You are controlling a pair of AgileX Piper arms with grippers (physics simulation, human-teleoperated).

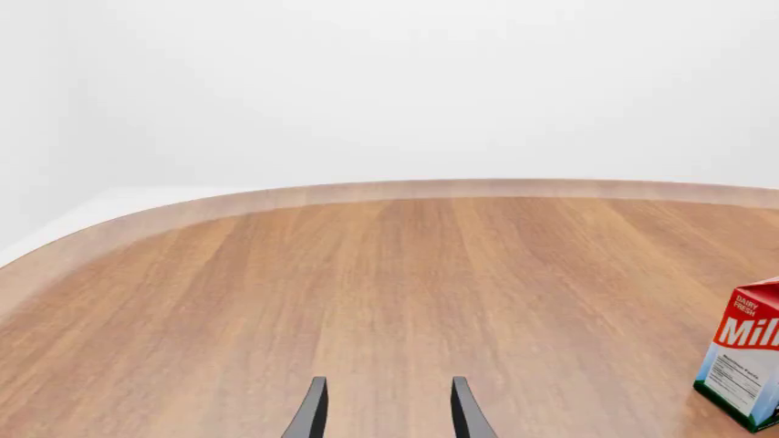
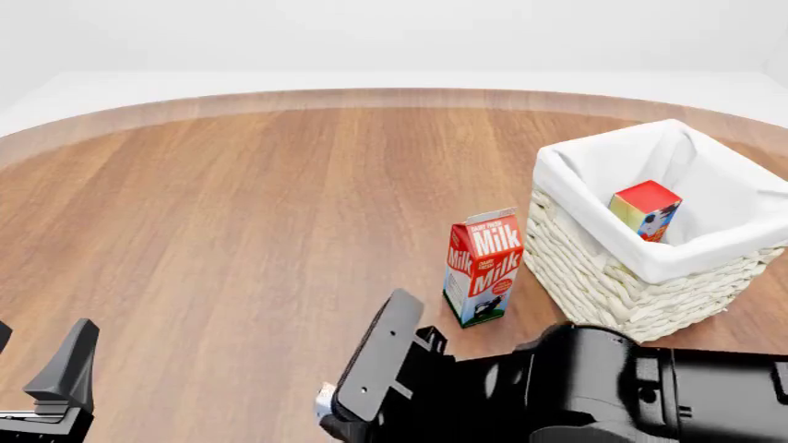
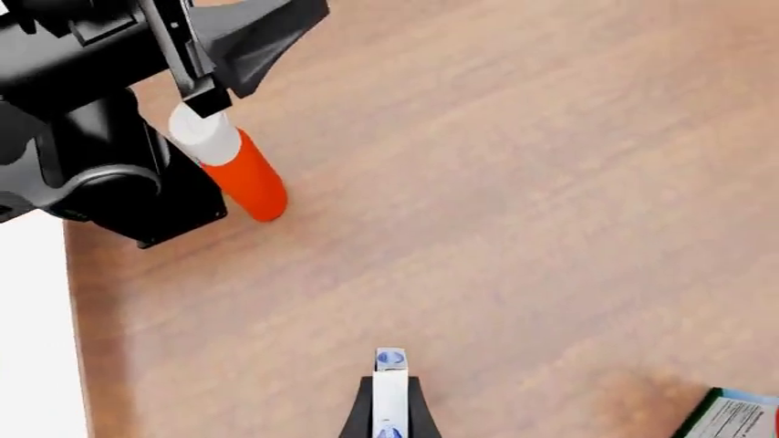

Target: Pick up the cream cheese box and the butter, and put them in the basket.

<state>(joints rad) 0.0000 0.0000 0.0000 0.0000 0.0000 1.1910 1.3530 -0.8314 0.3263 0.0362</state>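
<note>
The butter (image 2: 644, 209), a red and orange carton with a blue-and-white end, lies tilted inside the white wicker basket (image 2: 591, 268) at the right. My right gripper (image 3: 389, 381) is shut on the cream cheese box (image 3: 389, 362), a thin whitish box seen edge-on between the black fingers. In the front view a whitish corner of the cream cheese box (image 2: 325, 400) peeks out beside the right arm (image 2: 591, 388), low at the front edge, left of the basket. At the near left, over bare wood, my left gripper (image 1: 387, 381) is open and holds nothing.
A red-white-blue Milk carton (image 2: 483, 268) stands upright just left of the basket, close to the right arm. The left arm (image 3: 109, 173), with an orange and white cylinder on it, shows in the right wrist view. The curved far table edge (image 2: 369, 97) runs behind.
</note>
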